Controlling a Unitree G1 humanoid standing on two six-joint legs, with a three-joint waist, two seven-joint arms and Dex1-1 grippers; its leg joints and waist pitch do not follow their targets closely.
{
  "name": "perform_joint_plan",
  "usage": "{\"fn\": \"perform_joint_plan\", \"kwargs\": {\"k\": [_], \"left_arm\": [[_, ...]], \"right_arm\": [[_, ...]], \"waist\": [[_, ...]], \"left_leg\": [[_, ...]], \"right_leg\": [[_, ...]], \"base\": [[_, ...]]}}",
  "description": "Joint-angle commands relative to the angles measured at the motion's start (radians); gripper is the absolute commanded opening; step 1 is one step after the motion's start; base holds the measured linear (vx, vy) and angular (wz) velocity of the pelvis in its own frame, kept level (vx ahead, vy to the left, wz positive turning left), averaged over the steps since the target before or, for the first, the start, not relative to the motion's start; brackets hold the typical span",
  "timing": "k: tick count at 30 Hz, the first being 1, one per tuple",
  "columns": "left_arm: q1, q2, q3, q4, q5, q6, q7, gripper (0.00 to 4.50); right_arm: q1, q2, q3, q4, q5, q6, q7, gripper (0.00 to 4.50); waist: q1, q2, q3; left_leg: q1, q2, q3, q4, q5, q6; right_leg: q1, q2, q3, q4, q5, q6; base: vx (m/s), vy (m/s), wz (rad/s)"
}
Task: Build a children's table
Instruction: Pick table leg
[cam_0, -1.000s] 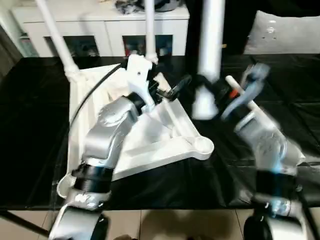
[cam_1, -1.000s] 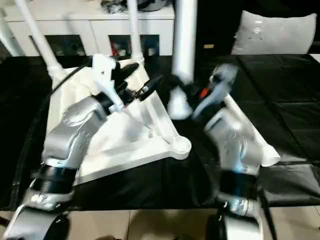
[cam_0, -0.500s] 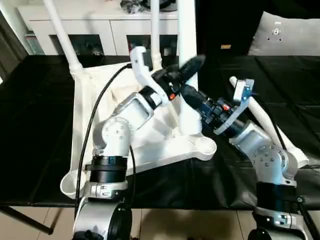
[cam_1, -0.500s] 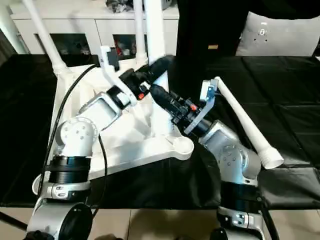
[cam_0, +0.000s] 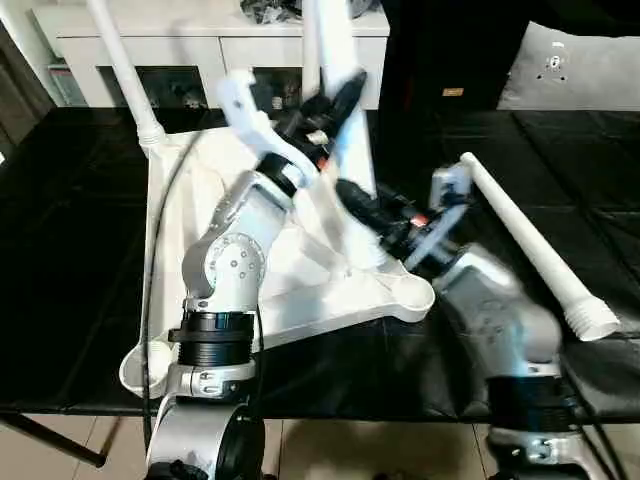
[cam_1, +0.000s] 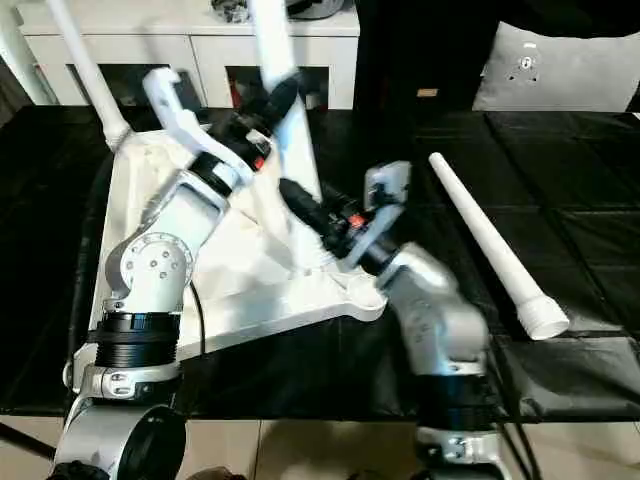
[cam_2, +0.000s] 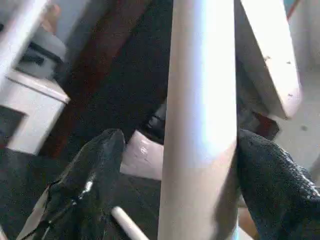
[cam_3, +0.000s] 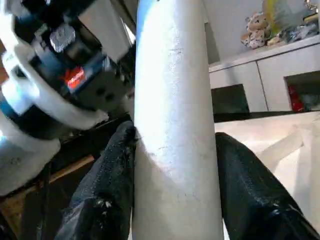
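- The top (cam_0: 190, 200) lies upside down on the black table (cam_0: 70, 230), two legs already standing in its far sockets.
- A spare leg (cam_0: 530, 245) lies well to the right.
- The third leg (cam_0: 345, 170) leans over the near right socket (cam_0: 410, 293); this looks like the seating step.
- The right gripper (cam_3: 172, 165) clamps it low; the left gripper (cam_2: 197, 170) straddles it higher, one pad touching.
- Next: straighten it and press down.

Both arms reach inward; right claw (cam_3: 172, 165) clamped, left claw (cam_2: 177, 165) seemingly ajar.
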Motion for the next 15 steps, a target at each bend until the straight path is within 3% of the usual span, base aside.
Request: {"fn": "perform_joint_plan", "kwargs": {"k": [1,5,15], "left_arm": [[-0.007,-0.073,-0.002,-0.015,0.032,-0.023,0.015,3.29],[0.003,-0.058,-0.035,-0.003,0.054,-0.044,0.010,2.90],[0.016,-0.053,-0.066,0.017,0.049,-0.067,0.009,2.16]], "right_arm": [[0.007,-0.004,0.015,-0.019,-0.006,-0.040,0.000,1.88],[0.018,-0.003,0.034,-0.015,-0.028,-0.071,0.000,1.88],[0.014,-0.019,0.060,0.014,-0.056,-0.121,-0.011,1.88]], "waist": [[0.000,-0.015,-0.074],[0.001,-0.016,-0.074],[-0.002,-0.020,-0.072]], "left_leg": [[0.001,0.034,-0.010,-0.064,-0.086,0.076],[0.000,0.034,-0.009,-0.063,-0.079,0.089],[0.000,0.033,-0.008,-0.063,-0.100,0.085]], "right_leg": [[0.063,-0.057,0.041,-0.069,-0.177,-0.167],[0.064,-0.058,0.042,-0.065,-0.141,-0.187],[0.065,-0.058,0.042,-0.068,-0.177,-0.185]], "base": [[0.000,0.000,0.00],[0.000,0.000,0.00],[0.000,0.000,0.00]]}}
